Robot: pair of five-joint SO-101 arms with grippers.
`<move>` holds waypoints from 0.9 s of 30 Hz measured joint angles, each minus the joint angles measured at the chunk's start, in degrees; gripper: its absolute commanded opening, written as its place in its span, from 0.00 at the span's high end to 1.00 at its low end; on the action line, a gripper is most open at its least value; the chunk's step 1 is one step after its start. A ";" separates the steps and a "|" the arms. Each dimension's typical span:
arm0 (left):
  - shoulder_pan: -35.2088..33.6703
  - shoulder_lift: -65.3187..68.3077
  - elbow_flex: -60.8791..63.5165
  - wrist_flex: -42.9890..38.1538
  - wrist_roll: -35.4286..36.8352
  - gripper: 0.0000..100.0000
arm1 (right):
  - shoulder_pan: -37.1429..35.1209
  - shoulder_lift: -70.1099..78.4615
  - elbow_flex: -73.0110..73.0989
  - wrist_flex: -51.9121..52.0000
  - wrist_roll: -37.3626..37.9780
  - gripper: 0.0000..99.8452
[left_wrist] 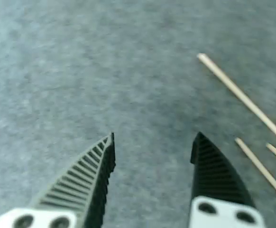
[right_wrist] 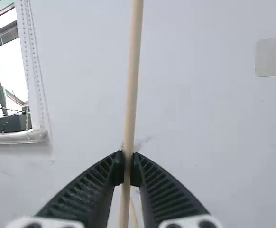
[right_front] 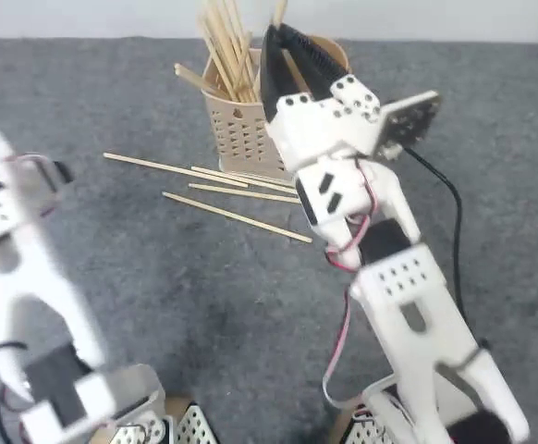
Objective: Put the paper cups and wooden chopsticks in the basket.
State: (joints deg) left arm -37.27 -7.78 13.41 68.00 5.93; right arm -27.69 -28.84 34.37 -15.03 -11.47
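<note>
- Grey felt-like cover over the bench (right_front: 158, 296), arm bases at the near edge.
- My left pincer (left_wrist: 155, 137): spread wide, nothing between the jaws, hanging over bare bench on the near left.
- Loose chopsticks (left_wrist: 244, 97): just past that pincer, flat on the bench, not touching its tips.
- In the high view there are several of them, lying side by side in front of the basket (right_front: 237, 134), the closest ones near its foot.
- Basket: beige, perforated wall, upright at the far side of the bench.
- Standing chopsticks (right_front: 227, 46): a bundle inside the basket, leaning and fanned above the rim.
- My right pincer (right_wrist: 127, 156): pressed together on a single chopstick (right_wrist: 131, 85), raised over the basket's rim.
- Single chopstick: upright, running through the pincer tips, its upper end sticking out well above them.
- White wall (right_wrist: 199, 118) behind everything.
</note>
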 measured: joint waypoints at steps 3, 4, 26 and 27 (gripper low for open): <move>4.84 -7.82 8.79 -4.22 0.79 0.72 | 1.14 7.21 -0.97 -4.40 0.00 0.99; 6.33 -10.55 12.04 -6.15 1.41 0.72 | 1.49 9.49 -1.93 -4.84 0.00 0.99; 17.32 -29.54 48.35 -35.08 3.52 0.71 | 3.08 33.58 -20.75 -6.07 0.00 0.79; 17.58 -29.54 48.35 -35.08 3.52 0.71 | 2.90 33.93 -20.75 -6.07 0.00 0.79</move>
State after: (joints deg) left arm -19.69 -37.32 61.76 32.92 9.45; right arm -24.79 5.10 13.63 -21.10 -11.47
